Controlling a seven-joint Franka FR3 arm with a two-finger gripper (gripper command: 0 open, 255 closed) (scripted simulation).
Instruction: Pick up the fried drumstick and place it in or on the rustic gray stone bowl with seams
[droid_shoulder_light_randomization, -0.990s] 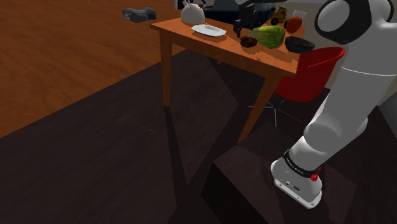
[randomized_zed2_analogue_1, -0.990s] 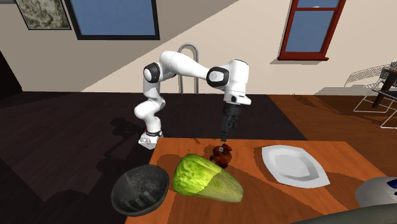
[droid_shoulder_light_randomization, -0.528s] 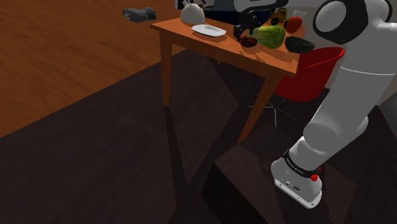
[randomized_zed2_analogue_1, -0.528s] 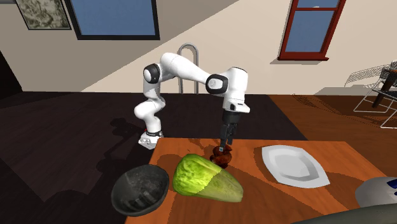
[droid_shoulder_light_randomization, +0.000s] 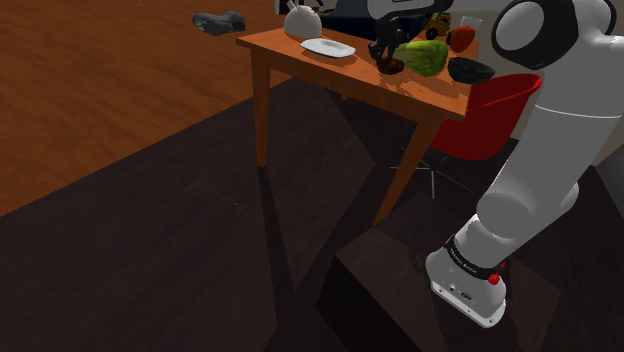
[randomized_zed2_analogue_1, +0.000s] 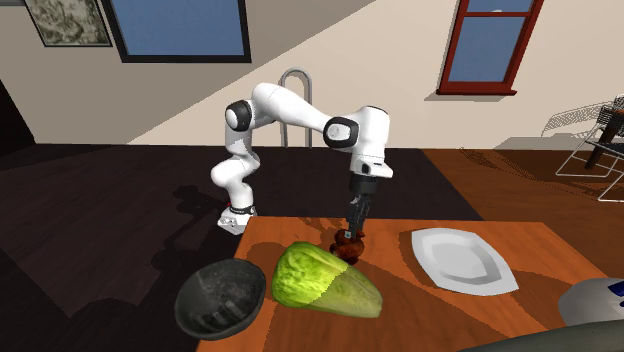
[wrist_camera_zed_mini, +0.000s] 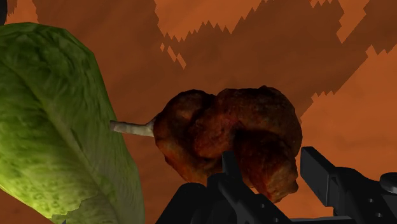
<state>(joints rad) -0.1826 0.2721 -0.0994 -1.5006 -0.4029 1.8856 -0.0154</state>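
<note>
The fried drumstick (wrist_camera_zed_mini: 229, 133), dark reddish brown with a pale bone end, lies on the orange wooden table (randomized_zed2_analogue_1: 400, 320). My gripper (wrist_camera_zed_mini: 273, 175) stands upright over it, its black fingers (wrist_camera_zed_mini: 232, 175) shut on the meaty end. In the second exterior view the gripper (randomized_zed2_analogue_1: 352, 232) comes straight down onto the drumstick (randomized_zed2_analogue_1: 349, 243) near the table's far edge. The dark grey stone bowl (randomized_zed2_analogue_1: 220, 296) sits at the near left corner, beside a head of lettuce (randomized_zed2_analogue_1: 325, 280). In the shoulder view the gripper (droid_shoulder_light_randomization: 385, 55) meets the drumstick (droid_shoulder_light_randomization: 390, 66), with the bowl (droid_shoulder_light_randomization: 470, 70) to the right.
The green lettuce (wrist_camera_zed_mini: 51, 127) lies close beside the drumstick, between it and the bowl. A white plate (randomized_zed2_analogue_1: 462, 262) rests on the table's other side. A white teapot (droid_shoulder_light_randomization: 302, 20) and a red fruit (droid_shoulder_light_randomization: 461, 38) stand further back. A red chair (droid_shoulder_light_randomization: 490, 115) is tucked under the table.
The gripper came down from above onto the drumstick, and its fingers have closed on it. The drumstick stays in its place on the table.
</note>
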